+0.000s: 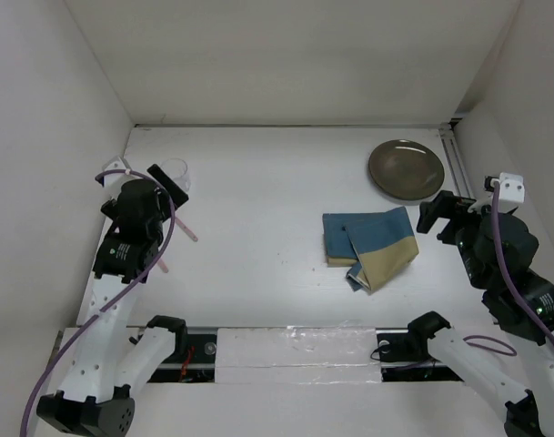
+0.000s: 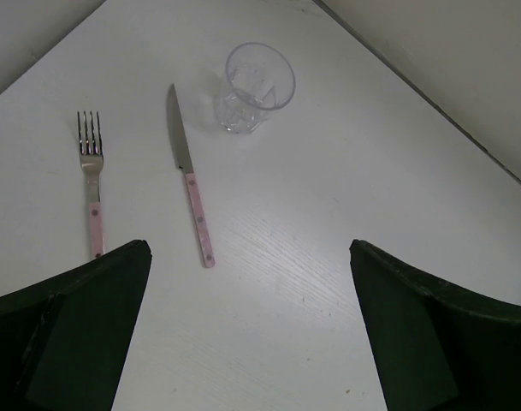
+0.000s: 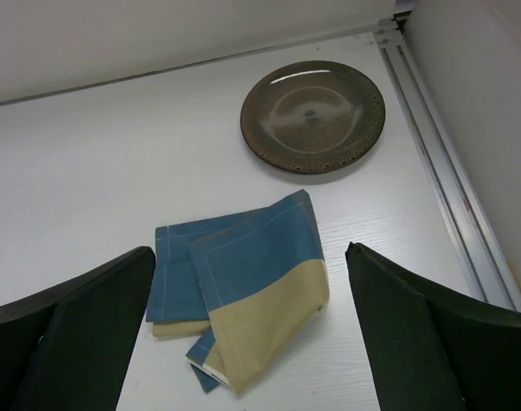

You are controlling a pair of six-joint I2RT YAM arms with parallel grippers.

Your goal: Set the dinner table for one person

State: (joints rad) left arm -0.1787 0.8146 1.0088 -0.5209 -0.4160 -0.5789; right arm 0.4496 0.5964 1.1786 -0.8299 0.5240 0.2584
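Both arms hover over the dinner table (image 1: 258,200), the big white top that fills the whole floor of the booth. The left gripper (image 2: 250,250) is spread wide with nothing between its fingers. Under it lie a pink-handled fork (image 2: 91,180) and a matching knife (image 2: 190,180), side by side but apart, with a clear glass (image 2: 258,86) upright just past the knife's tip. The right gripper (image 3: 250,251) is also wide apart and holds nothing (just air and cloth below it). It hangs over a folded blue-and-tan placemat (image 3: 243,282), rumpled at one corner. A dark brown plate (image 3: 312,115) sits beyond the placemat near the far right corner, not touching it.
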